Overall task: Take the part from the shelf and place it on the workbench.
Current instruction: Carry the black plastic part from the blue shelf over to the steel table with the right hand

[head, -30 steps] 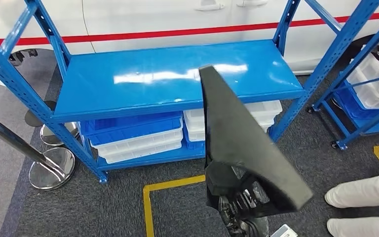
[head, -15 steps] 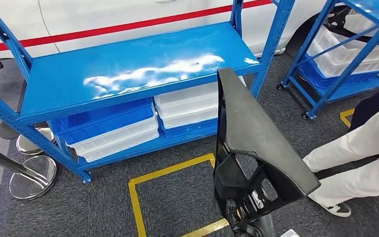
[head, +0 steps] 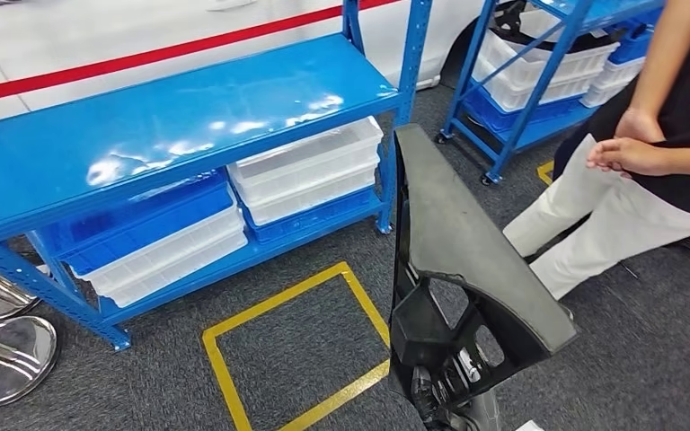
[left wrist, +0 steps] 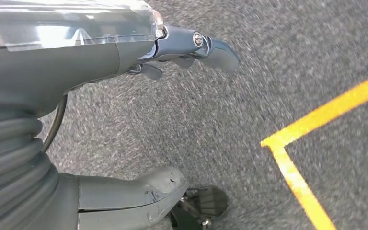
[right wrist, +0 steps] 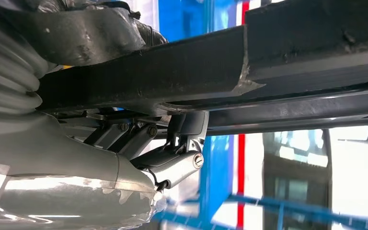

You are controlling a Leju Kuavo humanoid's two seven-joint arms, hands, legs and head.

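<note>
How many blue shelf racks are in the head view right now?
2. One blue rack stands ahead to the left, its top shelf bare, bins below. A second blue rack stands at the upper right, cut off by the frame; more may stand beyond it.

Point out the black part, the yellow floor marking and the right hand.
black part [head: 445,229], head view, on its flat upper face.
yellow floor marking [head: 274,303], head view, on the far tape edge.
right hand [right wrist: 139,143], right wrist view, on the fingers under the part.

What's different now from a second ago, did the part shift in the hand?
The camera has swung right: the blue shelf slides left in view and a person comes in at right. That is the robot turning, not things moving. The right hand still holds the black part upright, unchanged.
</note>
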